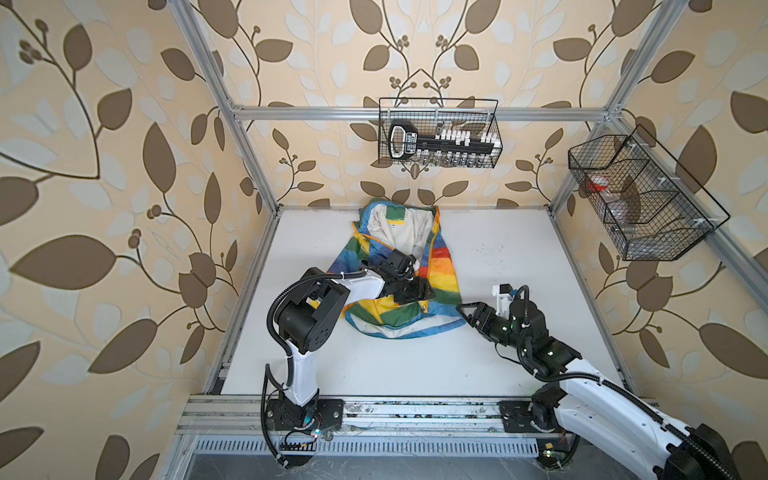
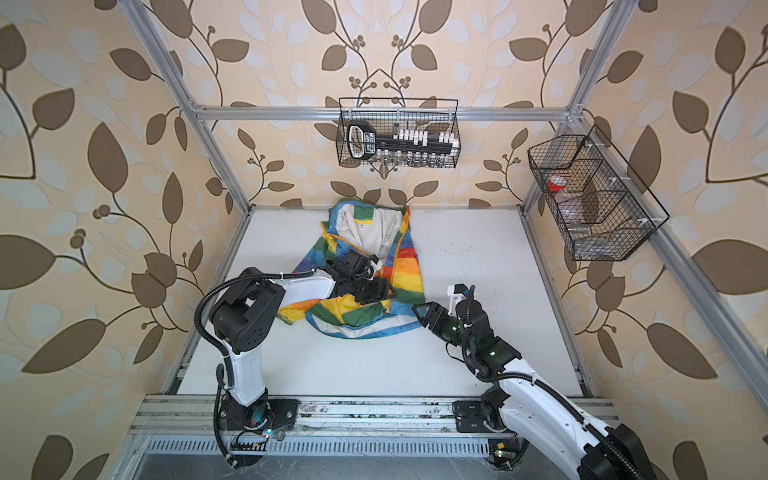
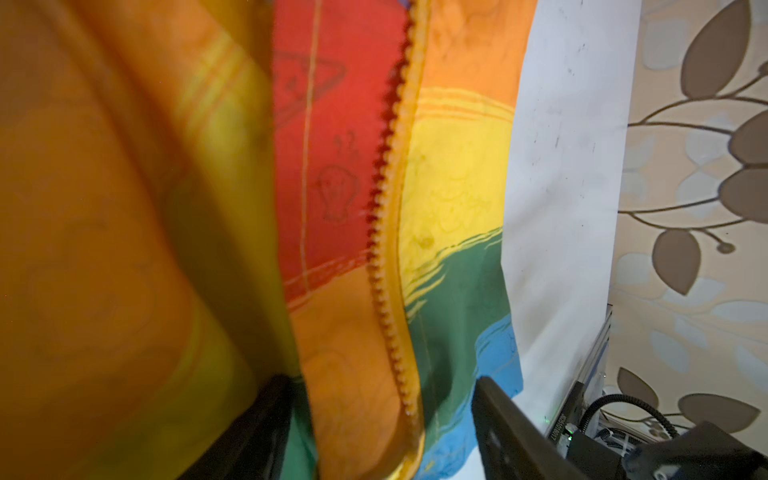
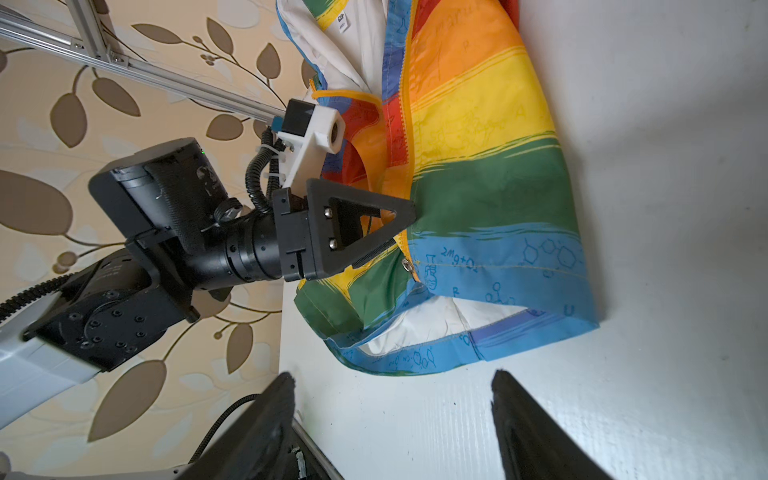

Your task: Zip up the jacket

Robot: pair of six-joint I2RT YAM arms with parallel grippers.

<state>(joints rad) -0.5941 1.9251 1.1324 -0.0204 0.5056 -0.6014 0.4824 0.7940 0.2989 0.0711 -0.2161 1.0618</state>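
The jacket is lying on the white table toward the back wall, near the middle in both top views, with its hood end pointing away from the arms. Its front is gaping at the top and showing the off-white lining. Lower down, the rainbow panels are bunching and folding over one another. The orange-yellow zipper is running unjoined along the edge of the panel on the right arm's side. In the left wrist view its bare teeth are crossing red and orange cloth.

The left gripper is reaching over the middle of the jacket, low above the folded cloth. Its jaws are standing wide apart. In the left wrist view its two black fingers are sitting on either side of the zipper edge and pinching nothing.

The right gripper is hovering low over bare table, just beside the jacket's near corner. Its jaws are spreading wide too, with only tabletop between them. The blue hem is lying just ahead of them.

In the right wrist view a small metal piece is glinting at the zipper's lower end, close under the left gripper. It may be the slider or a snap, but it is too small to tell.

Two wire baskets are hanging from the frame, one at the back and one at the side.
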